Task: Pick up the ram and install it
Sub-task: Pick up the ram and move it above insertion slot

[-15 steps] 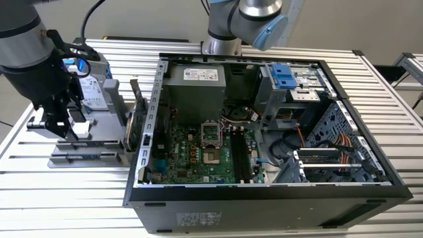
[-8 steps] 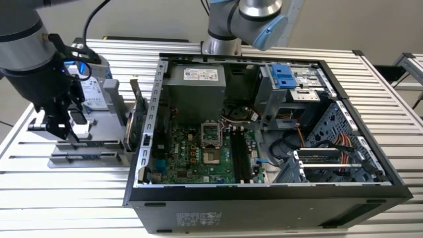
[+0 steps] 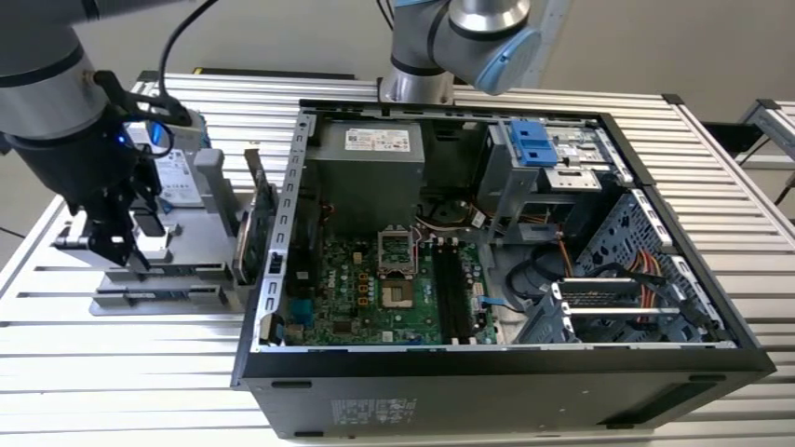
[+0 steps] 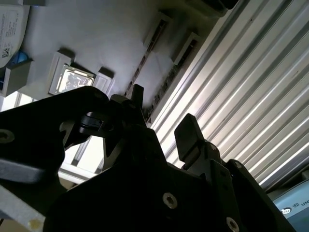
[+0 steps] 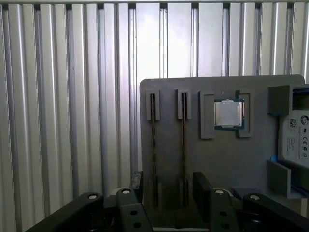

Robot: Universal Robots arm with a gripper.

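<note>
Two ram sticks (image 5: 152, 145) (image 5: 183, 145) stand edge-on in narrow slots of a grey holder (image 5: 222, 164). In the first wrist view my gripper (image 5: 169, 189) hangs open above the near end of those slots. One black finger (image 5: 136, 183) stands outside one stick and the other finger (image 5: 202, 187) outside the second, touching neither. The second wrist view also has the gripper (image 4: 164, 121) open, with the slots (image 4: 145, 58) beyond it. In the exterior view the gripper (image 3: 121, 250) is over the holder (image 3: 162, 279), at the exterior view's left of the open computer case (image 3: 497, 363).
A processor chip (image 5: 228, 114) sits in a recess of the holder, and a silver hard drive (image 5: 294, 140) lies beyond it. The motherboard (image 3: 372, 289) with long black memory slots (image 3: 453, 298) lies in the case. A green card (image 3: 255, 228) stands between holder and case. Ribbed metal table (image 3: 125, 372) all round.
</note>
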